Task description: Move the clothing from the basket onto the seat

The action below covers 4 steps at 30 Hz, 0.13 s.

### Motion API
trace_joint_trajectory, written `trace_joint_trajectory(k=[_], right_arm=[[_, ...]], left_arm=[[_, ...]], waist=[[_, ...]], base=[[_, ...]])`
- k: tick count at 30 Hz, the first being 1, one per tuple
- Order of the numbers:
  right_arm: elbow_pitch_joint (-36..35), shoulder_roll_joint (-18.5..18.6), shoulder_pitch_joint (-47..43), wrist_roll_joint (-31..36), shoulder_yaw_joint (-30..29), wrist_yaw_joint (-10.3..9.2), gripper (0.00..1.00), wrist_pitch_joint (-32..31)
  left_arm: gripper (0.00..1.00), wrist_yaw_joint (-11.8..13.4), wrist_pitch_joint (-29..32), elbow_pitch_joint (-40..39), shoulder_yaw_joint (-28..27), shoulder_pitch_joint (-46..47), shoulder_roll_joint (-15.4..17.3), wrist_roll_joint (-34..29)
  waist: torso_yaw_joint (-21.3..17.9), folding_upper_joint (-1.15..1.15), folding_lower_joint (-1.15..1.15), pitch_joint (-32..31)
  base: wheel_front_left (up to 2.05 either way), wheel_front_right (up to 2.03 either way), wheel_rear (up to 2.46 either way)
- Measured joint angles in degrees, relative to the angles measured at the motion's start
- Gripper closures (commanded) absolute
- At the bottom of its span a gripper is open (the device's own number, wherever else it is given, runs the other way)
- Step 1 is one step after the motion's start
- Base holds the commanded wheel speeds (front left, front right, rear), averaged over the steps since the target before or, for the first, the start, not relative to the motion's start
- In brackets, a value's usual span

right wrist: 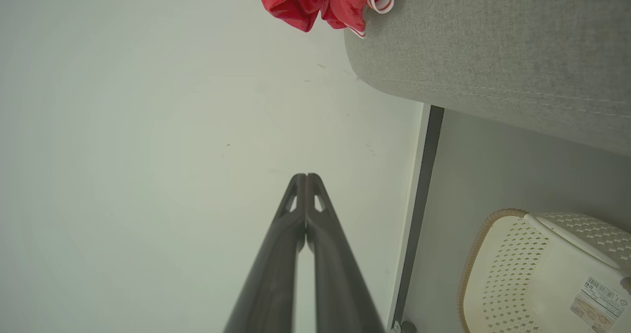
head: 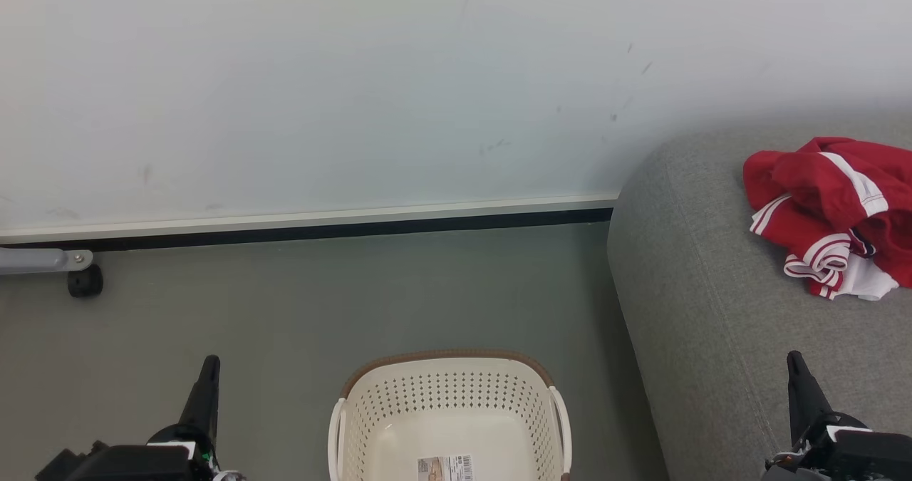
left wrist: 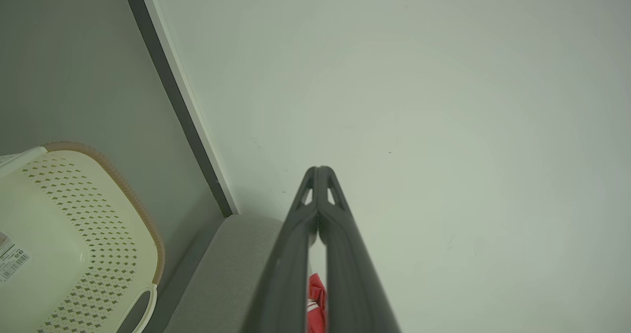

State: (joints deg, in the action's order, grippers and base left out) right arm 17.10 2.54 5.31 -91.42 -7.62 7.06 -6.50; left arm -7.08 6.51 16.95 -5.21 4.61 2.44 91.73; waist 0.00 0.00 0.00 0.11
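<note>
- Far left: grey metal bar with a black caster on the grey floor, close to the dark baseboard under the white wall.
- Left gripper: near left, above the floor, left of the basket and apart from it. Fingers pressed together, tips touching, nothing pinched. Left wrist view agrees: the two dark fingers meet at the tip and point at the wall. A sliver of red shows through the slot lower down the fingers, lying beyond them and not gripped.
- Basket: near centre, upright on the floor, between the two grippers. Cream perforated walls, brown rim, handle on its right side. Barcode sticker on its bare bottom. A strip of floor separates it from the seat.
- Seat: grey woven sofa on the right, with a rounded corner toward the wall. The right wrist view shows a stitched seam.
- Clothing: crumpled red heap with white panels and striped trim, lying on top of the seat, far right, cut by the frame edge. Well apart from the basket.
- Right gripper: near right, seen against the seat, nearer than the clothing and apart from it. Fingers pressed together, holding nothing.
</note>
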Motion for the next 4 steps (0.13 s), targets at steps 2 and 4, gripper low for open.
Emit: trace_joint_trajectory(k=[2, 4], right_arm=[[0.00, 0.00, 0.00, 0.00, 0.00, 0.00, 1.00, 0.00], [0.00, 0.00, 0.00, 0.00, 0.00, 0.00, 1.00, 0.00]], left_arm=[[1.00, 0.00, 0.00, 0.00, 0.00, 0.00, 0.00, 0.00], [1.00, 0.00, 0.00, 0.00, 0.00, 0.00, 0.00, 0.00]], waist=[[0.00, 0.00, 0.00, 0.00], [0.00, 0.00, 0.00, 0.00]], base=[[0.00, 0.00, 0.00], [0.00, 0.00, 0.00]])
